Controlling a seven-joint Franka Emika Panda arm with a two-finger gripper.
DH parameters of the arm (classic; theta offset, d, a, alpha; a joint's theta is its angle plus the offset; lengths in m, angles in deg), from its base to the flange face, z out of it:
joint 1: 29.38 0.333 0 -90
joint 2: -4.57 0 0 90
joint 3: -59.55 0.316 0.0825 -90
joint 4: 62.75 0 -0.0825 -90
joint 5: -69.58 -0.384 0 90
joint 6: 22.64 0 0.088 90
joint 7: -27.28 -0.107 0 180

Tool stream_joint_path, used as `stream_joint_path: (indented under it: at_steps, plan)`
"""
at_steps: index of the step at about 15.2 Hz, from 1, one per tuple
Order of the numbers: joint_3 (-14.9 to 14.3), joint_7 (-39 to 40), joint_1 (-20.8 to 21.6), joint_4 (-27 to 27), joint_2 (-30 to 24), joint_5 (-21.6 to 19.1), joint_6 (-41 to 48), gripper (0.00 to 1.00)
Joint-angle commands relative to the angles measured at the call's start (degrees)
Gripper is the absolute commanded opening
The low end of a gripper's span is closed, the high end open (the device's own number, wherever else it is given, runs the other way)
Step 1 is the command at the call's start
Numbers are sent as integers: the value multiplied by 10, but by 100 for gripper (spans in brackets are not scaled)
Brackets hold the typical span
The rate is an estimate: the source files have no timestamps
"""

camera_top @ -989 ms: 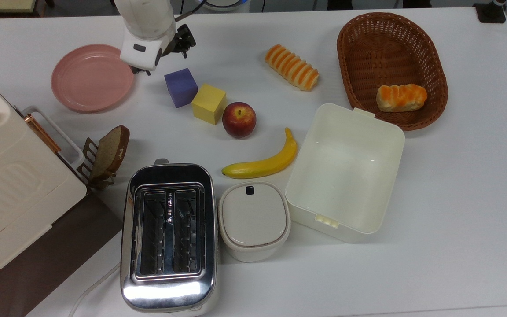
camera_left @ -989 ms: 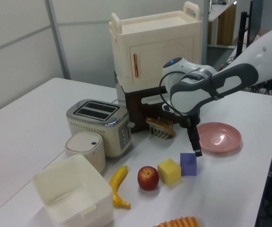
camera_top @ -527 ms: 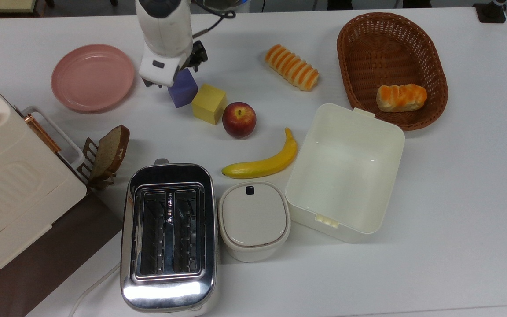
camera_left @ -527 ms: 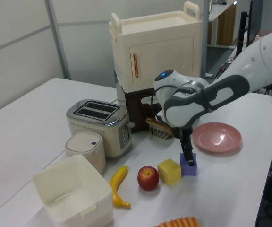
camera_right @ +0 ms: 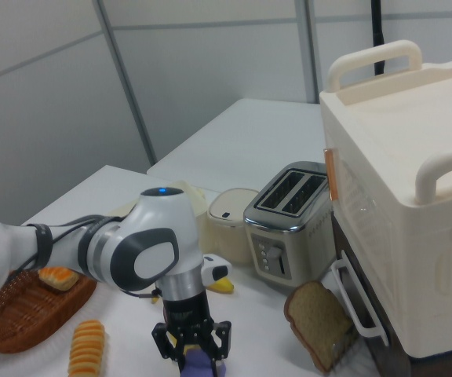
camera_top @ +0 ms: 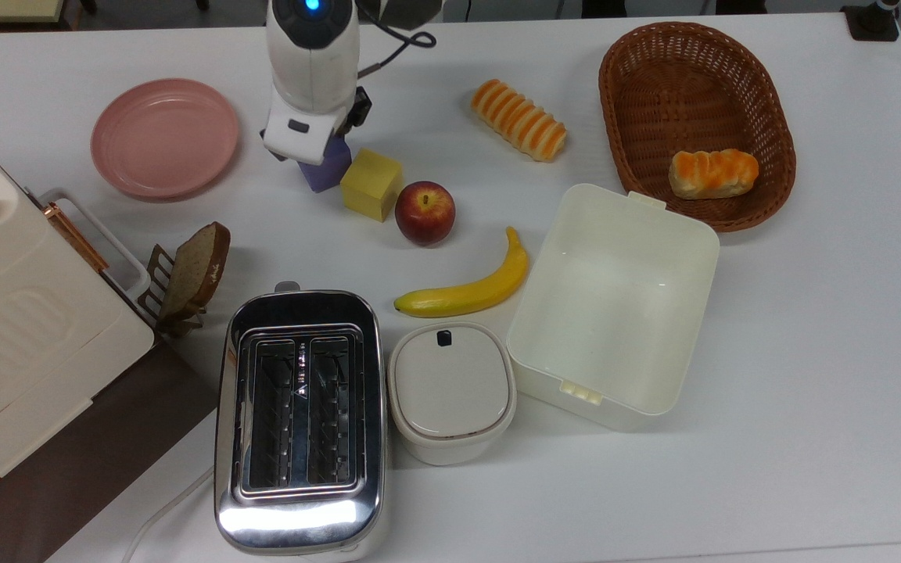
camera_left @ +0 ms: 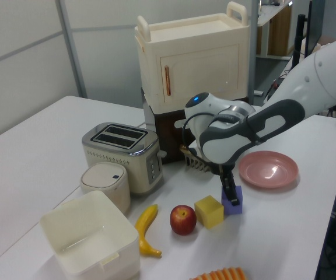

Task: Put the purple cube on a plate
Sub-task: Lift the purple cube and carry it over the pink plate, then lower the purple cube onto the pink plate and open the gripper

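The purple cube [camera_top: 332, 171] rests on the white table beside a yellow cube [camera_top: 372, 184], mostly hidden under my arm in the top view. My gripper [camera_top: 322, 159] has come down over it and closed on it, one finger on each side of the cube [camera_right: 201, 364]. In the left view a dark finger [camera_left: 228, 190] hangs in front of the purple cube [camera_left: 235, 203]. The pink plate [camera_top: 163, 137] lies bare to the top view's left of the cube, about a plate's width away; it shows beyond the cube as the plate [camera_left: 269, 169] in the left view.
A red apple [camera_top: 425, 213] and a banana [camera_top: 466, 291] lie past the yellow cube. A toaster [camera_top: 299, 414], a lidded white pot [camera_top: 450, 391], an open white box [camera_top: 615, 305], a wicker basket [camera_top: 763, 102], a striped roll [camera_top: 518, 119] and a bread slice [camera_top: 199, 266] stand around.
My arm moved from beside the plate toward the top view's right and came down over the purple cube. The cube and the other objects stayed in place.
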Motion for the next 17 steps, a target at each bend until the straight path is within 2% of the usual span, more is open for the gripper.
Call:
stream_joint_path:
  at_steps: [1, 3, 9, 10, 12, 13, 14, 15, 17]
  plan:
    - [-7, 22, -43, -23, -53, 8, 45, 10]
    - [-7, 47, -83, -39, -48, 6, 47, 10]
    - [-7, 151, -217, -38, -12, 9, -2, 14]
    - [-7, 164, -233, -39, -6, 9, -3, 15]
    - [-7, 159, -237, -39, 15, 9, -28, 22]
    - [-8, 160, -240, -39, 12, 8, -29, 45]
    - [-8, 158, -249, -43, 13, 4, -29, 92]
    - [-8, 156, -252, -44, 13, 3, -29, 100]
    - [-8, 155, -252, -44, 4, 3, -23, 100]
